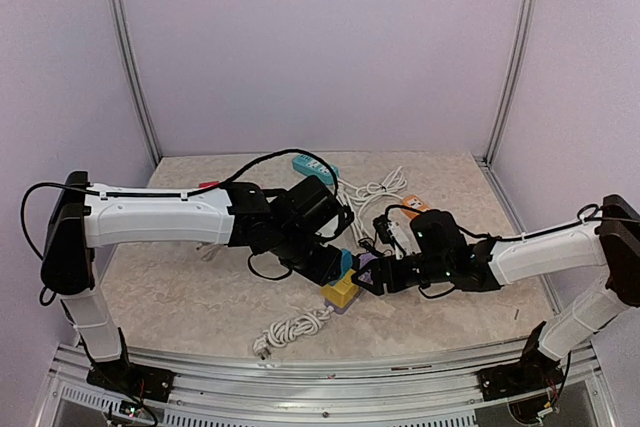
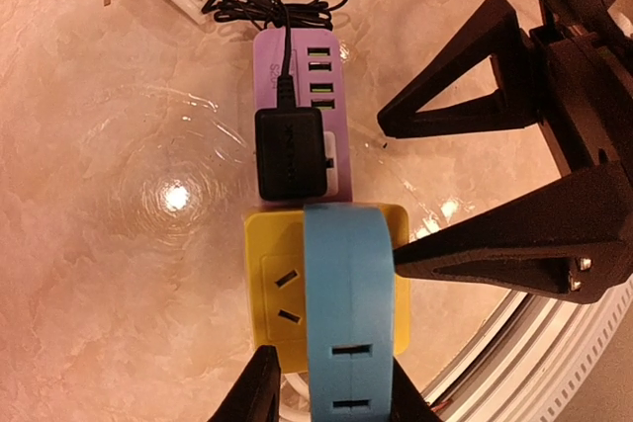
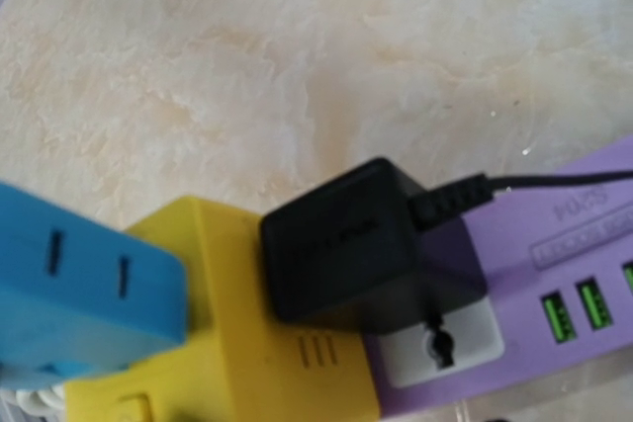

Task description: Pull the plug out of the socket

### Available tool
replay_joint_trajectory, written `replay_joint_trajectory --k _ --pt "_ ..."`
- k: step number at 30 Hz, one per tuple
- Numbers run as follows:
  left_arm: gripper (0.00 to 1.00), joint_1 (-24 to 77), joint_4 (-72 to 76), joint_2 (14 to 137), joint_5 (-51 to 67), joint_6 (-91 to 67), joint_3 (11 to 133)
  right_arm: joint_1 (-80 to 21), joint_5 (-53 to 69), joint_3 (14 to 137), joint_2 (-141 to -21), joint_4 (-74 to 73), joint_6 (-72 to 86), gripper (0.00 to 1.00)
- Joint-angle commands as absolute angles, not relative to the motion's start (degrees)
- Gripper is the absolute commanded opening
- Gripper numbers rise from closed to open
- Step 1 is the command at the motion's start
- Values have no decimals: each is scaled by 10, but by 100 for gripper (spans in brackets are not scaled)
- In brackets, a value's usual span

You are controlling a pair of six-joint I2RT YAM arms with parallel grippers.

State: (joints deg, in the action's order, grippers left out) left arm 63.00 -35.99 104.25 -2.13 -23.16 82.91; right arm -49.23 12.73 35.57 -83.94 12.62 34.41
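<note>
The black plug (image 2: 289, 155) (image 3: 346, 244) lies over the purple power strip (image 2: 297, 51) (image 3: 584, 234), its end butted against a side face of the yellow socket cube (image 2: 277, 274) (image 1: 340, 293) (image 3: 257, 363); its prongs are hidden. A blue adapter block (image 2: 351, 284) (image 1: 346, 261) (image 3: 79, 284) sits on top of the cube. My left gripper (image 2: 331, 373) (image 1: 335, 269) straddles the blue block closely, with a thin gap at the left finger (image 2: 259, 387). My right gripper (image 2: 388, 190) (image 1: 368, 277) stands open just right of the plug, holding nothing. Its fingers are out of the right wrist view.
The plug's thin black cord (image 2: 277, 7) is bunched beyond the purple strip. A white cable coil (image 1: 290, 327) lies near the front edge, more white cable (image 1: 375, 187) and a teal power strip (image 1: 310, 162) at the back. A metal rail (image 2: 554, 343) borders the table.
</note>
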Motion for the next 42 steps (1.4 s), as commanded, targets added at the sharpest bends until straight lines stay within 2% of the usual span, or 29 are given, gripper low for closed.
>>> replay_joint_trajectory --k 1,12,21,26,42 --pt "29 627 -350 1035 -13 -232 829 -498 120 372 -857 94 342 70" --pt "14 618 -324 1023 -4 -238 814 -500 123 382 -898 100 341 70" --pt "0 579 -247 967 89 -264 757 -501 116 381 -904 88 339 69" --pt "0 559 -211 947 127 -277 724 -500 117 385 -903 84 338 69" --pt "0 547 -194 964 133 -283 694 -508 128 422 -874 83 336 70"
